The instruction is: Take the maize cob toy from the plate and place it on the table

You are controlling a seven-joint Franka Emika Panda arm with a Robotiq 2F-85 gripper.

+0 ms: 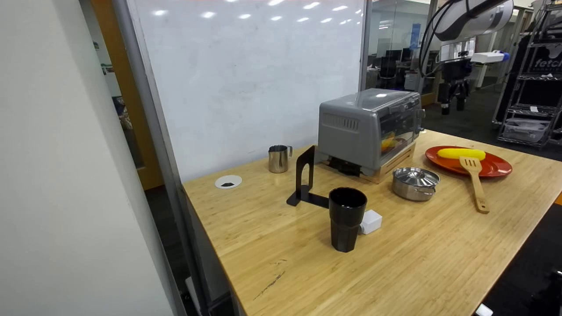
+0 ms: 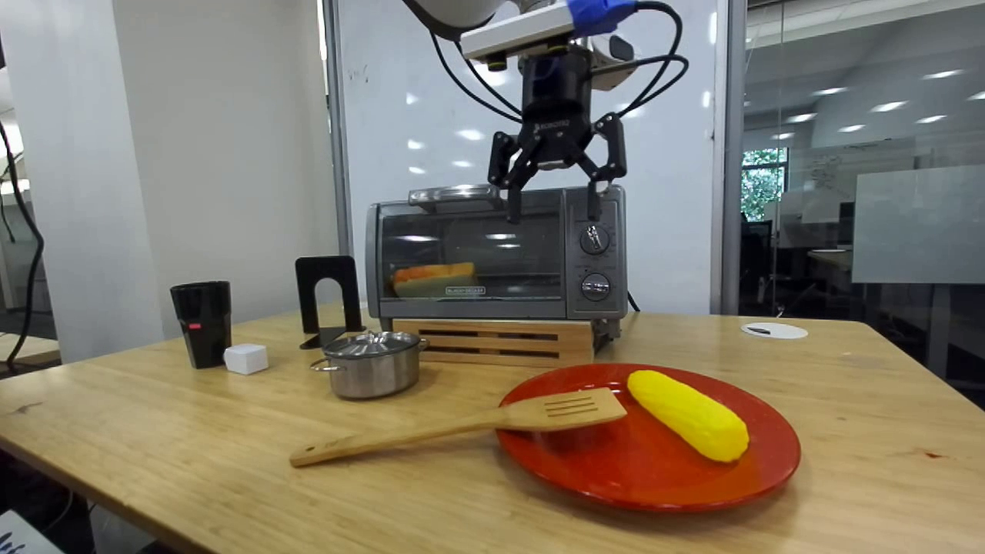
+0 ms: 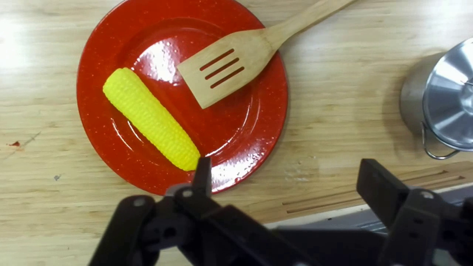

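The yellow maize cob toy [image 1: 461, 153] lies on the red plate [image 1: 498, 167] in both exterior views; the cob [image 2: 687, 415] lies on the plate's [image 2: 616, 478] right half in the second. In the wrist view the cob [image 3: 151, 120] lies slanted on the left side of the plate [image 3: 264, 122]. My gripper [image 2: 554, 211] is open and empty, high above the light wooden table [image 2: 231, 492], and it also shows in an exterior view [image 1: 453, 107]. In the wrist view the gripper's [image 3: 287, 166] left fingertip overlaps the cob's lower end in the picture only. The gripper is well above the cob.
A wooden spatula [image 2: 531, 413] rests with its head on the plate. A lidded metal pot [image 2: 373, 369] stands beside it. A grey toaster oven [image 2: 492, 254] on a wooden stand is behind. A black cup [image 1: 347, 219], white block [image 1: 372, 221], black bookend [image 1: 303, 175] and metal pitcher [image 1: 278, 159] stand farther off.
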